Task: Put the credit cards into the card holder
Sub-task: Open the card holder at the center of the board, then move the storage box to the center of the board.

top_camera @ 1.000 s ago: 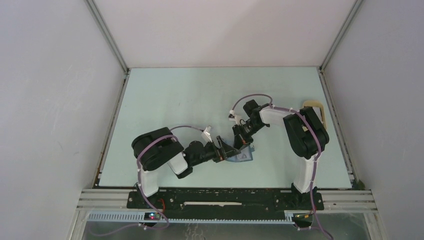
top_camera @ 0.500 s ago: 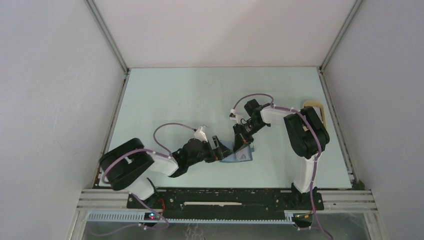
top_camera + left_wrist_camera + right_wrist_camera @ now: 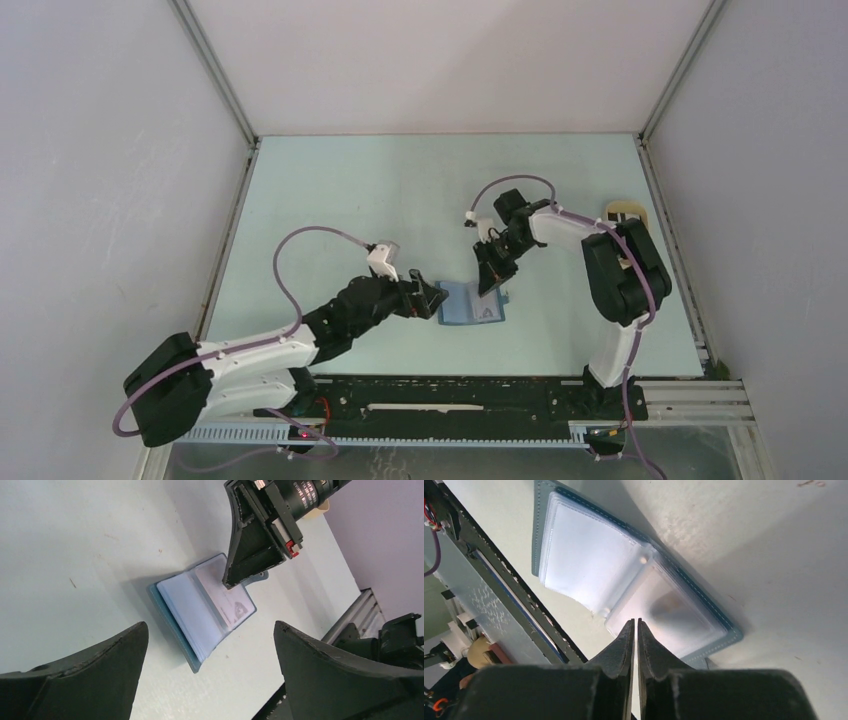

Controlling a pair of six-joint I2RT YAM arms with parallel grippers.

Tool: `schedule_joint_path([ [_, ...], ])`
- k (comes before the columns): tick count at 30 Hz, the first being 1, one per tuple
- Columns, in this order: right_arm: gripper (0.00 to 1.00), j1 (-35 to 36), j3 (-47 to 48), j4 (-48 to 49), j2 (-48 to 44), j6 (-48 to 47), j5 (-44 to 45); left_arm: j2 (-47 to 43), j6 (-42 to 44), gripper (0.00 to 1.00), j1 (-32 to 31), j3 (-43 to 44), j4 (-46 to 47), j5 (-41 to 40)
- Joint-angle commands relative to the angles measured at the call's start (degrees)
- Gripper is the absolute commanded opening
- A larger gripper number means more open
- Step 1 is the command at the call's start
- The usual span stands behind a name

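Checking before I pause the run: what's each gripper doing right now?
Left gripper: open, holding nothing.
Right gripper: nearly closed, just a slit, nothing between its fingers, tips at the card holder.

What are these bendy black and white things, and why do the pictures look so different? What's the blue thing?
They are two robot arms, the left arm and the right arm, on a table. One picture looks down from above. The other two come from cameras on the wrists, each showing its own pincer close up. The blue thing is a card holder lying open, with clear pockets; a credit card seems tucked into one. The left pincer is wide open beside it. The right pincer is nearly shut, pointing down at the card holder, and looks empty. A beige tray peeks from behind the right arm.
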Motion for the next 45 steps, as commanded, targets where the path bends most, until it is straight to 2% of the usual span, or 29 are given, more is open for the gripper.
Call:
schedule_joint_path([
  [1,0.12,-1.8,3.4,-5.6,-5.7,-7.6,-1.4,-0.9,9.9,1.00,1.1,4.2,2.2,-0.1],
  [7,0.14,-5.8,4.3,-10.7,-18.0,-17.3,-3.9,2.6,16.1,0.99,4.6,7.4,10.4,13.3],
  [11,0.18,-10.9,3.2,-6.2,-30.7,-18.7,-2.6,3.3,21.3,0.97,5.2,11.4,12.7,15.2],
  [12,0.23,-12.7,3.0,-4.6,-33.6,-18.4,-2.1,3.4,22.8,0.97,5.3,12.9,12.7,15.3],
  [15,0.86,-19.2,2.3,0.2,-39.8,-15.5,0.9,5.3,28.3,0.97,5.6,18.4,12.9,16.8],
  [16,0.98,-21.1,2.3,0.9,-39.8,-14.8,0.7,6.3,30.0,0.97,5.7,20.6,12.8,18.0],
  [17,0.99,-23.3,2.8,0.3,-39.2,-14.9,0.0,7.6,31.5,0.97,5.7,22.6,12.7,18.8],
  [19,1.00,-28.2,4.9,-2.9,-36.4,-15.3,-2.6,10.6,33.1,0.97,5.9,28.9,11.4,21.7],
  [22,0.95,-35.9,4.5,-1.9,-33.7,-14.1,-5.4,15.7,35.2,0.97,6.7,40.3,1.2,26.7],
  [26,0.93,-39.0,0.1,4.0,-32.9,-14.3,8.0,21.5,38.6,0.97,7.1,51.4,-9.8,32.0],
  [31,0.91,-40.3,0.1,10.2,-26.7,-9.3,26.5,24.8,40.5,0.97,7.0,47.9,-9.2,30.5],
  [33,0.90,-41.8,1.3,11.0,-23.4,-7.8,30.3,25.3,41.8,0.97,7.1,45.9,-8.2,29.3],
  [36,0.86,-43.5,4.5,10.5,-18.1,-6.1,31.2,26.6,43.2,0.97,7.2,43.6,-6.4,27.3],
  [40,0.67,-44.1,11.4,6.7,-10.7,-5.5,30.7,29.6,43.5,0.97,7.6,44.6,-7.8,25.4],
  [42,0.61,-44.6,14.3,5.0,-7.3,-5.2,30.4,30.3,43.6,0.97,7.8,45.5,-9.2,25.8],
  [45,0.58,-45.4,18.2,2.5,-3.0,-4.8,29.1,30.1,43.8,0.97,7.8,45.1,-9.3,25.7],
])
